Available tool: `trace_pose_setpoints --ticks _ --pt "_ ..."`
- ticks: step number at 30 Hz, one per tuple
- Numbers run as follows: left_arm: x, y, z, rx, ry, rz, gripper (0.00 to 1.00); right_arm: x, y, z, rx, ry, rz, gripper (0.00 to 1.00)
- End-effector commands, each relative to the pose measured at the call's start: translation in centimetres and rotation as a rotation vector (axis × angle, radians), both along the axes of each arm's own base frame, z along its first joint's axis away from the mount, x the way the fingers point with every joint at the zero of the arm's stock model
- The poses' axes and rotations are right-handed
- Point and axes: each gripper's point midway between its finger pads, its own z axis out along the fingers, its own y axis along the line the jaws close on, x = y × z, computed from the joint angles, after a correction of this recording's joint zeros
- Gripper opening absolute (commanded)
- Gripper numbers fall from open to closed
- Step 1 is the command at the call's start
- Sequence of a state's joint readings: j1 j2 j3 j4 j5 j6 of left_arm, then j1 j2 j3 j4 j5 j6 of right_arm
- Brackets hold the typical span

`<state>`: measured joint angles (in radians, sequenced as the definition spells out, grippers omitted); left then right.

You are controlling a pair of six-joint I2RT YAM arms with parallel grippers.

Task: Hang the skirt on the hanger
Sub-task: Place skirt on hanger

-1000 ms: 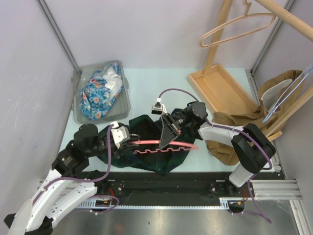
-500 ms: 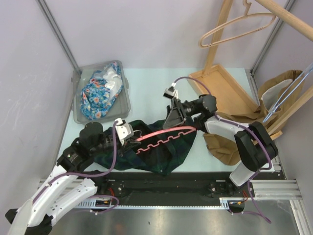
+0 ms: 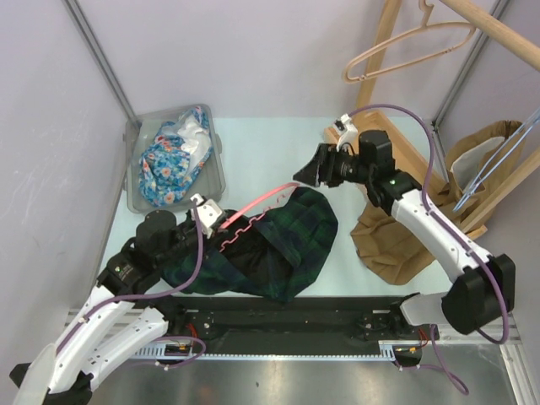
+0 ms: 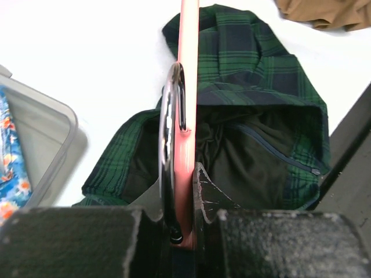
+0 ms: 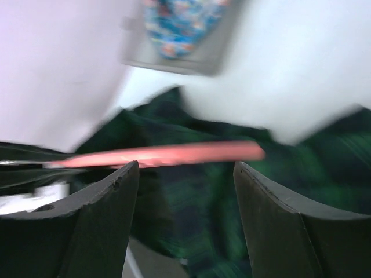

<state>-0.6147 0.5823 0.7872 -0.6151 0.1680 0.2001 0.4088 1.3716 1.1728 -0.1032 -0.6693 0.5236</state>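
Green plaid skirt (image 3: 291, 240) heaped near the table's front edge, bare tabletop (image 3: 270, 143) behind it; left gripper (image 4: 184, 191), raised beside the bin (image 3: 133, 192), clamped on the pink hanger (image 3: 253, 209) angled across the skirt; right gripper (image 3: 305, 173) above the skirt's far edge, jaws wide, empty.

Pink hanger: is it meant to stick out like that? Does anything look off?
Yes: the pink hanger juts out at a slant, pinched at one end by the left gripper, while the green plaid skirt lies crumpled beneath it, not hung. The right gripper is open, holding nothing.
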Motion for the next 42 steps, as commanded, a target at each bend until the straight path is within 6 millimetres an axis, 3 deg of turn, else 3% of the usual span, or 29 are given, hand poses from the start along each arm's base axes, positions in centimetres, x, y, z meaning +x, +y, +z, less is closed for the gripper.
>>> trace_pose_setpoints --ticks 1,2,3,5,6,9,13,17,28,34,42 --pt "1.0 0.6 1.4 -0.033 -0.036 0.072 0.00 -1.0 -4.7 -4.7 -0.434 -0.057 -0.226 0.70" --pt "1.1 0.6 1.6 -0.034 -0.042 0.076 0.00 -1.0 -5.3 -4.9 -0.486 -0.081 -0.271 0.69" --pt "1.2 0.7 1.7 -0.034 -0.043 0.081 0.00 -2.6 -3.9 -4.9 -0.518 -0.112 -0.231 0.69" --pt "1.5 0.9 1.9 -0.032 -0.046 0.106 0.00 -3.8 -4.6 -5.1 -0.602 -0.143 -0.270 0.69" --pt "1.6 0.9 2.1 -0.036 -0.048 0.110 0.00 -5.6 -3.6 -5.6 -0.629 -0.143 -0.228 0.68" --pt "2.0 0.8 2.6 -0.051 -0.053 0.128 0.00 -7.6 -3.1 -6.5 -0.654 -0.135 -0.230 0.66" --pt "2.5 0.5 2.5 -0.059 -0.044 0.137 0.00 -11.5 -0.5 -9.3 -0.702 -0.137 -0.147 0.66" --pt "2.8 0.3 2.3 -0.055 -0.035 0.137 0.00 -13.0 0.7 -13.2 -0.797 -0.129 -0.135 0.67" --pt "3.1 0.7 3.1 -0.061 -0.054 0.167 0.00 -13.2 2.3 -16.5 -0.798 -0.102 -0.138 0.67" --pt "3.3 0.8 3.2 -0.063 -0.058 0.179 0.00 -14.2 4.1 -13.3 -0.661 -0.168 -0.099 0.65" --pt "3.5 0.8 3.6 -0.064 -0.066 0.186 0.00 -15.6 4.0 -17.0 -0.759 -0.135 -0.064 0.64"
